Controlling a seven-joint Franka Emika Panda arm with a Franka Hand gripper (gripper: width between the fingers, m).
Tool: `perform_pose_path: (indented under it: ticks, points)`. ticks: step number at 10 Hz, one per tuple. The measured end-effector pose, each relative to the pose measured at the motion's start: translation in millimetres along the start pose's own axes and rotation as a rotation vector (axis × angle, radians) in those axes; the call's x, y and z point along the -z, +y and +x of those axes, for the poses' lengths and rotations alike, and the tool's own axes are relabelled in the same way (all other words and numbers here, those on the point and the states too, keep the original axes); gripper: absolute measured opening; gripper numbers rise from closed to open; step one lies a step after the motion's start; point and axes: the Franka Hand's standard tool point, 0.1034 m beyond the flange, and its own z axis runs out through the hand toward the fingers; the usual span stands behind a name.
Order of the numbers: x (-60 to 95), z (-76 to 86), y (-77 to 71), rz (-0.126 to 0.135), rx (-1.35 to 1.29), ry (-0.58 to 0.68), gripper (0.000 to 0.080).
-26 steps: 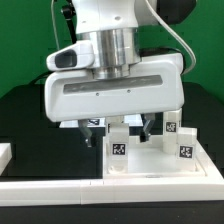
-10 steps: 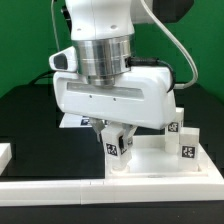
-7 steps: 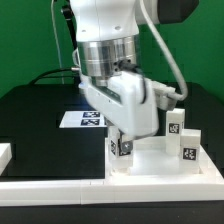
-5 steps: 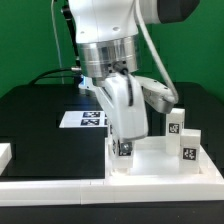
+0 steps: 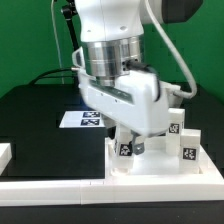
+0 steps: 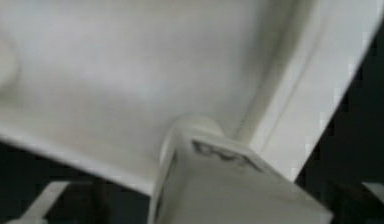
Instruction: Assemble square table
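The square table's white slab [image 5: 160, 165] lies at the exterior view's lower right, its raised rim showing in the wrist view [image 6: 287, 90]. My gripper [image 5: 127, 142] points straight down over the slab's near left corner. It is open around a white tagged leg [image 5: 126, 151] that stands upright there. In the wrist view the leg [image 6: 215, 180] stands between my dark fingers [image 6: 56, 203]. Two more tagged legs [image 5: 172, 124] [image 5: 187, 146] stand on the slab's right side. Where the leg between my fingers meets the slab is visible in the exterior view.
The marker board [image 5: 85, 119] lies on the black table behind the slab. A long white rail [image 5: 50, 186] runs along the front edge, with a short white piece [image 5: 5, 153] at the far left. The arm's wide white hand [image 5: 125, 95] hangs over the slab.
My hand has turned about its vertical axis while staying over the same corner. The leg between my fingers has stayed upright in place. The two other legs have not moved.
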Motion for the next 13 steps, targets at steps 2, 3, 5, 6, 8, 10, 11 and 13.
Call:
perform_pose_path:
  ticks: [2,3,5,6,8,10,11,13]
  points:
    - [-1.1,-0.5,-0.2,0.001,0.068,0.000,0.0646]
    - [-1.1,-0.3,0.0,0.001,0.149,0.000,0.0646]
    - [-2.0,3.3,1.5,-0.020,0.480,0.037,0.0649]
    - [-1.9,3.8,2.7,-0.016,0.622,0.056,0.0649]
    - [-2.5,4.0,6.2,-0.016,0.668,0.059,0.0649]
    - [-2.9,3.9,6.5,-0.016,0.648,0.058,0.0427]
    - [-3.2,3.7,6.4,-0.015,0.614,0.058,0.0427]
    - [-3.4,3.5,6.4,-0.010,0.466,0.058,0.0287]
